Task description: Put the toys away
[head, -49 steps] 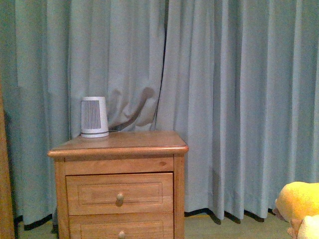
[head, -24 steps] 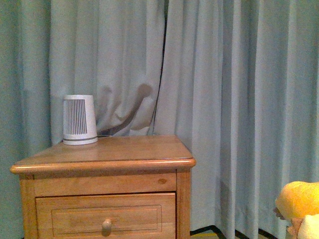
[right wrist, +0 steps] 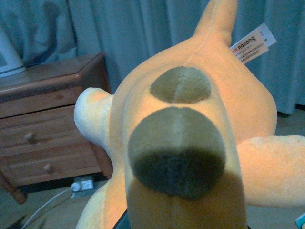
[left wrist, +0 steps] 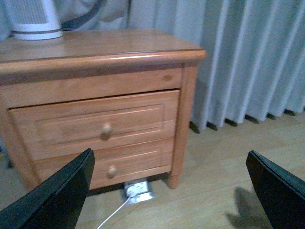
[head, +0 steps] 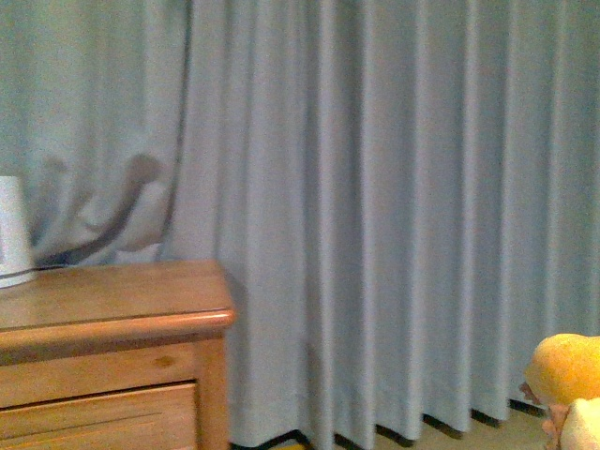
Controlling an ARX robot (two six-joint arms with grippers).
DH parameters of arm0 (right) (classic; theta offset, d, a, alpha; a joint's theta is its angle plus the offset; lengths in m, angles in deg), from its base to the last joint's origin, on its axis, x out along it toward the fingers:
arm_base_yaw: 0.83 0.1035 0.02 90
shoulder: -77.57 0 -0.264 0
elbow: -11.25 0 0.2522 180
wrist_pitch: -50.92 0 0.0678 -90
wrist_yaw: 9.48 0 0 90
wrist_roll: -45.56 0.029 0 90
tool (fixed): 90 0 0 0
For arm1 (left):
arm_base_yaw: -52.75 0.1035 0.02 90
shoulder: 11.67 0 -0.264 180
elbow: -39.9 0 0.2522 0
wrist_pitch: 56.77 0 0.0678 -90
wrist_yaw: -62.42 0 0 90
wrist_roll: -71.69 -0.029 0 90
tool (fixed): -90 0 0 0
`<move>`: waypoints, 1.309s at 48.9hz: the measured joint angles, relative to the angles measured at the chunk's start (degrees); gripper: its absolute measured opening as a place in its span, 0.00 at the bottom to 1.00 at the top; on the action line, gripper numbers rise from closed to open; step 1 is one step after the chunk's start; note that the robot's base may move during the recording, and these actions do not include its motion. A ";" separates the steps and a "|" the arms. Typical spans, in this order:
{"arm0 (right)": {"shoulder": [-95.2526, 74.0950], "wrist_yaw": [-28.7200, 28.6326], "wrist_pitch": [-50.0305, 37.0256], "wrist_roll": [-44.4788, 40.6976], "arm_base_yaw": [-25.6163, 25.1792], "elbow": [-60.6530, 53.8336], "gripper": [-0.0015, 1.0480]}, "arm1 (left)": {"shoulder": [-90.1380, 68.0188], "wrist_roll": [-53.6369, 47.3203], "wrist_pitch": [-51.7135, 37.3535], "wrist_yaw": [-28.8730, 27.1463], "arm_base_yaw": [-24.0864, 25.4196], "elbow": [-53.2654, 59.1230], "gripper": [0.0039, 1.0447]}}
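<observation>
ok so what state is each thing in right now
plush toy: held off the floor by the right hand, fingers hidden
left hand: open, empty
top drawer: shut
bottom drawer: shut
white appliance: upright on the nightstand
curtain: drawn shut
</observation>
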 joint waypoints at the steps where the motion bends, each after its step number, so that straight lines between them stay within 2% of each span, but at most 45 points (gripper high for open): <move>1: 0.02 0.02 0.00 0.00 -0.02 0.00 0.07 | 0.00 0.02 -0.02 -0.07 -0.07 0.00 0.94; 64: 0.02 -0.22 -0.02 0.02 0.04 -0.07 0.07 | 0.00 0.02 0.02 -0.15 -0.09 0.00 0.94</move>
